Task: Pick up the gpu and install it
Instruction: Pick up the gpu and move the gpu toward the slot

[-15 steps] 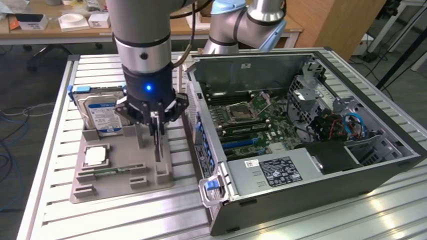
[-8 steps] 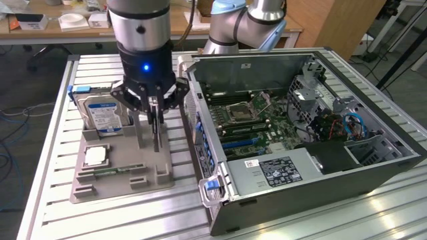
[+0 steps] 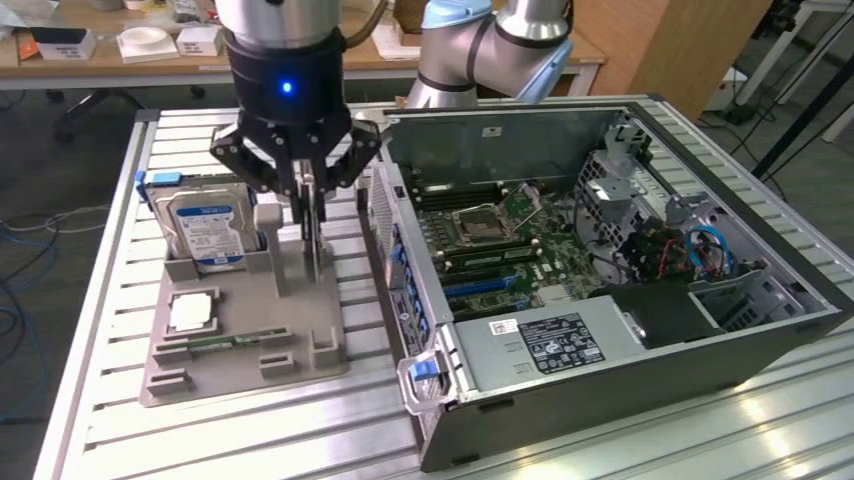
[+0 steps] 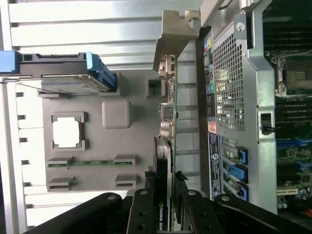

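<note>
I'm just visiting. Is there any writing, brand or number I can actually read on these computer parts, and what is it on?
"NVIDIA QUA": on the gpu; the rest is cut off at the picture's edge.
Blue-and-white label on the hard drive: too small to read.
White label on the power supply: too small to read.
Sticker on the back of the computer case: too small to read.

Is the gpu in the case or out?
Out: the gpu stands on edge, gripped by the hand, at the grey tray beside the open case.

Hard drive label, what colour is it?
Blue and white; the hard drive label shows best in the exterior view.
</note>
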`<action>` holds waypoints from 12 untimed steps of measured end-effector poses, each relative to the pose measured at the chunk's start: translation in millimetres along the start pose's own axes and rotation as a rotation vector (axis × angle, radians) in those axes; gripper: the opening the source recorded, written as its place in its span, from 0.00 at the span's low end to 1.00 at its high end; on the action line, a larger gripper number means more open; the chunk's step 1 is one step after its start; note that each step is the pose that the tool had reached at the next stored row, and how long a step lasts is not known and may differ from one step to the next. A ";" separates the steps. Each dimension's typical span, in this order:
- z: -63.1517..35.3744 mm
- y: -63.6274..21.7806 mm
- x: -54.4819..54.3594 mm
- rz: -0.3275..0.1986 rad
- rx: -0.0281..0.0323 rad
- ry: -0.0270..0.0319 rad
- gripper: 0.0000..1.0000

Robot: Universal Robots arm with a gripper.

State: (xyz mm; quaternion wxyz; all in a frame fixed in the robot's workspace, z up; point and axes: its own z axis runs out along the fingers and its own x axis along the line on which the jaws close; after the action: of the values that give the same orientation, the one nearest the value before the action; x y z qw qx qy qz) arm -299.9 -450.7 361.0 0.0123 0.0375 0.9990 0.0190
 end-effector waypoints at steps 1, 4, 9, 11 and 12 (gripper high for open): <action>-4.2 0.2 -0.1 0.000 0.0000 0.0000 0.26; -16.4 0.6 -0.4 0.000 0.0000 -0.0001 0.26; -24.4 0.9 -0.7 0.000 0.0031 -0.0001 0.26; -33.6 1.3 -0.8 0.000 0.0031 -0.0002 0.26; -38.0 1.5 -0.9 0.000 0.0030 -0.0002 0.26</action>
State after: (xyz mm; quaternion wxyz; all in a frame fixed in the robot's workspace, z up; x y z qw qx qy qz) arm -299.9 -450.7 399.1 0.0124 0.0375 0.9991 0.0175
